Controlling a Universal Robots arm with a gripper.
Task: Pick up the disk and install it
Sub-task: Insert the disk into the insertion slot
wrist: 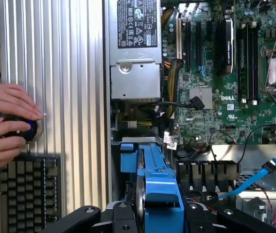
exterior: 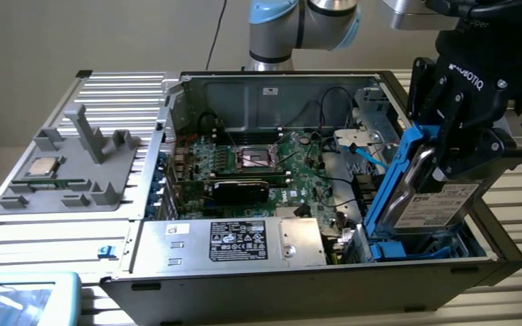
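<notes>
Near: power supply (exterior: pixel 242 241), silver box, black label with print too fine to read, against the front wall of the open computer case (exterior: pixel 334 280). Right of the exterior view: disk (exterior: pixel 431 204), white printed label, blue bracket (exterior: pixel 391 178), standing on edge at the drive bay (exterior: pixel 397 250), clamped between the fingers of the gripper (exterior: pixel 451 159) marked ROBOTIQ. Behind: motherboard (wrist: pixel 224 109), printed DELL.

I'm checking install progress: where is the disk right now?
On the exterior view's right, the disk stands near-upright, held by the gripper, its lower end at the blue bay in the computer case, beside the power supply.
</notes>
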